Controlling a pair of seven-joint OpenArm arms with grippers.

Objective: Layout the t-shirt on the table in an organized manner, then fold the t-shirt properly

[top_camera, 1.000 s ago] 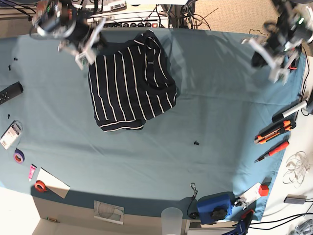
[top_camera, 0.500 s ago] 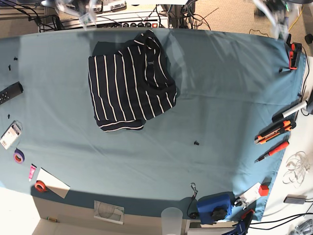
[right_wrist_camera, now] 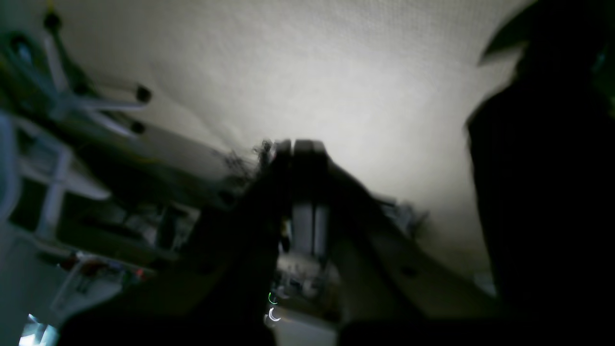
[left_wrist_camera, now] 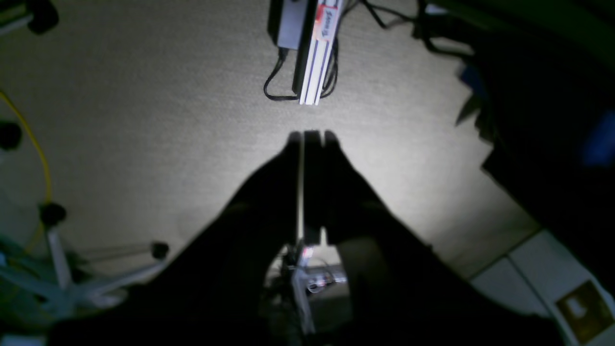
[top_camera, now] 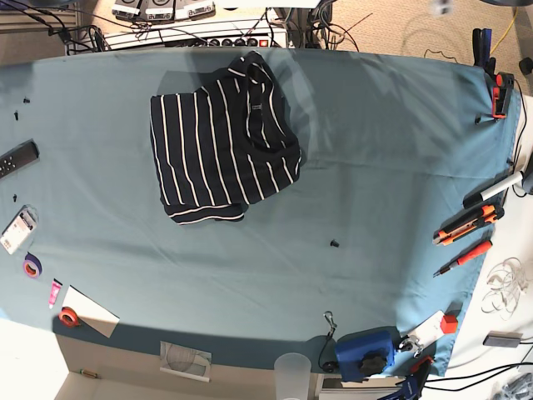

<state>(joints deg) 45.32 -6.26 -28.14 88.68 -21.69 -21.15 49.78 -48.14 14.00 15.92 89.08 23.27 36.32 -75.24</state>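
Note:
The t-shirt (top_camera: 221, 137), dark navy with thin white stripes, lies folded into a compact bundle on the teal table (top_camera: 375, 167) at the upper middle-left of the base view. Neither arm shows in the base view. In the left wrist view my left gripper (left_wrist_camera: 304, 137) is a dark silhouette with its jaws pressed together over beige floor, holding nothing. In the right wrist view my right gripper (right_wrist_camera: 293, 144) is blurred, jaws together, over pale floor and empty. The t-shirt and the table are out of both wrist views.
A remote (top_camera: 18, 158), tape rolls (top_camera: 32, 267) and cards lie along the left edge. Cutters and a screwdriver (top_camera: 466, 225) lie at the right edge. A blue device (top_camera: 366, 350) and a clear cup (top_camera: 291, 371) stand at the front edge.
Both arms have moved away from the table and left the base view. The t-shirt has not moved.

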